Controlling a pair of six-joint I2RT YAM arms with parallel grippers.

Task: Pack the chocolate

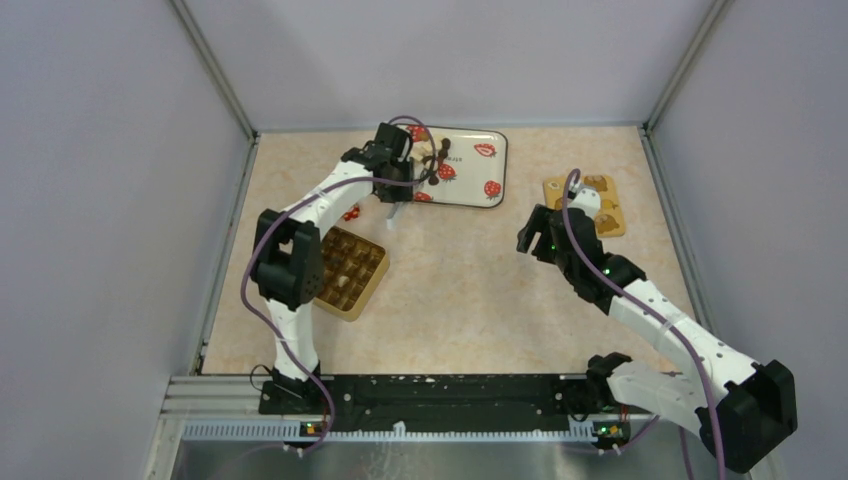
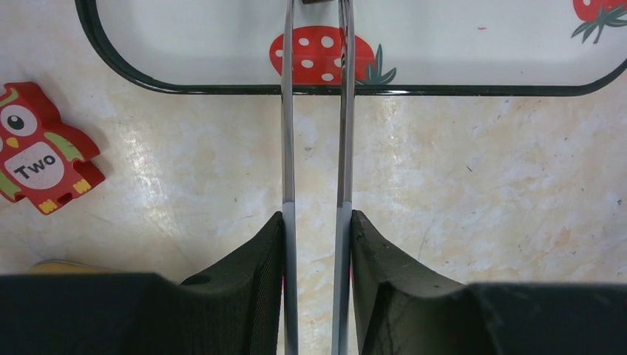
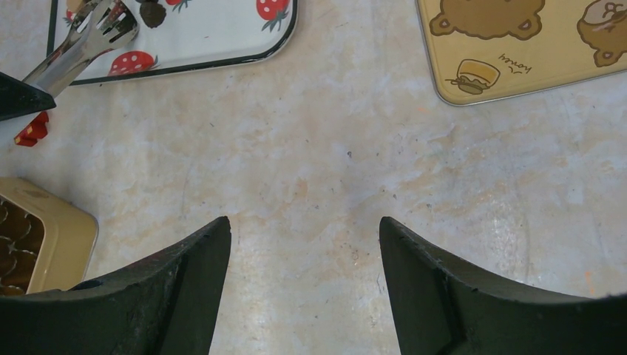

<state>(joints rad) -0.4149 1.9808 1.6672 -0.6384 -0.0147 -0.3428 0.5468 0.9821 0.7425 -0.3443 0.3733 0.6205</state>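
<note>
The chocolate [image 1: 433, 153] lies as a small cluster of dark and pale pieces on the left part of the tray [image 1: 470, 172], which sits by the table's far edge, a little left of its middle. From the right wrist one dark piece [image 3: 151, 11] shows on the tray [image 3: 222, 63] just beside the forked tips of the tongs [image 3: 81, 48]. Whether those tips hold a piece cannot be told.

The left gripper [image 2: 318, 222] is clamped on the tongs [image 2: 288, 148], its fingers pressing the two metal strips from outside with a narrow gap left between them. The strips reach over the tray's near rim [image 2: 222, 89] and across a strawberry print. In the top view this gripper [image 1: 390, 178] hangs over the tray's near left corner.

A red owl [image 2: 41, 148] marked "Two" lies on the table just left of the tongs, apart from the tray. The yellow box [image 1: 372, 270] with its grid of cells sits near the left edge, partly under the left arm. What its cells hold is not clear.

The right gripper [image 1: 535, 232] hovers over bare table right of the middle. Its jaws stand wide apart with nothing between them [image 3: 303, 222]. The lid [image 1: 605, 215] lies flat toward the far right corner, just beyond this gripper.
</note>
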